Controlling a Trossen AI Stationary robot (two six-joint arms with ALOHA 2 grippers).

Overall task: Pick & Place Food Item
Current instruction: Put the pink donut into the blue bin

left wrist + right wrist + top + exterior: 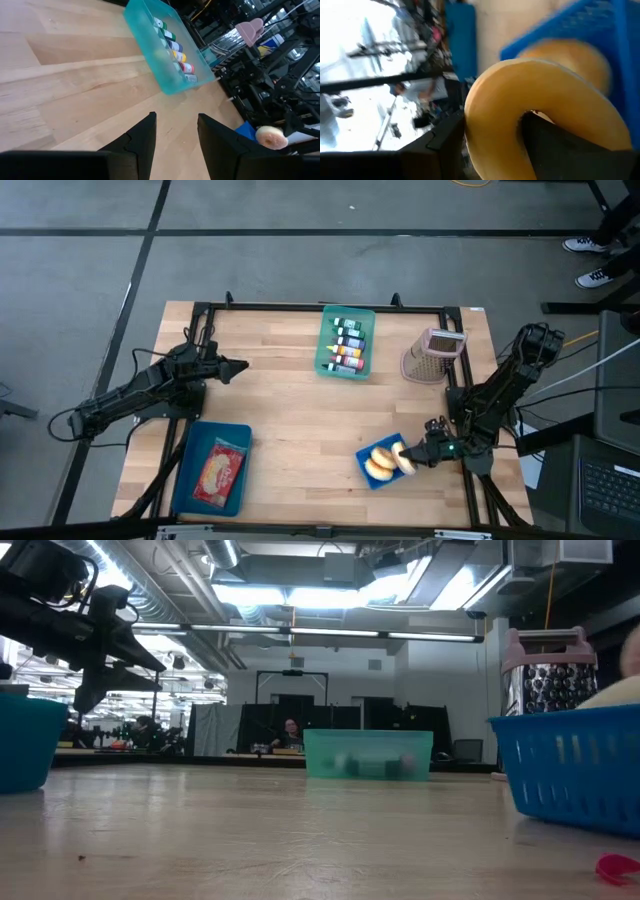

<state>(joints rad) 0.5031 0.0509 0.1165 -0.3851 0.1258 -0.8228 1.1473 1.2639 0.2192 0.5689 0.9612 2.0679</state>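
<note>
**Bagel Gripped Over the Blue Basket**

Filling the right wrist view, a pale bagel (540, 100) sits clamped in the right pincer (418, 456), one dark finger (560, 145) threaded through its hole. From above, the ring stands on edge at the pincer's tip, touching or just above the small blue basket (368, 471), where at least one more bagel (381, 463) lies directly ahead of the fingertips. Whether the held bagel's lower edge rests on the basket cannot be told.

The left pincer (174, 145) hovers well apart over bare surface (280, 400), fingers parted and empty. A teal bin of small bottles (346, 342) lies ahead of it; the labels are too small to read.

The right arm is plainly the nearer. A blue tray (213, 468) holding a red packet may be the drop point, far beyond the right pincer's tip.
</note>
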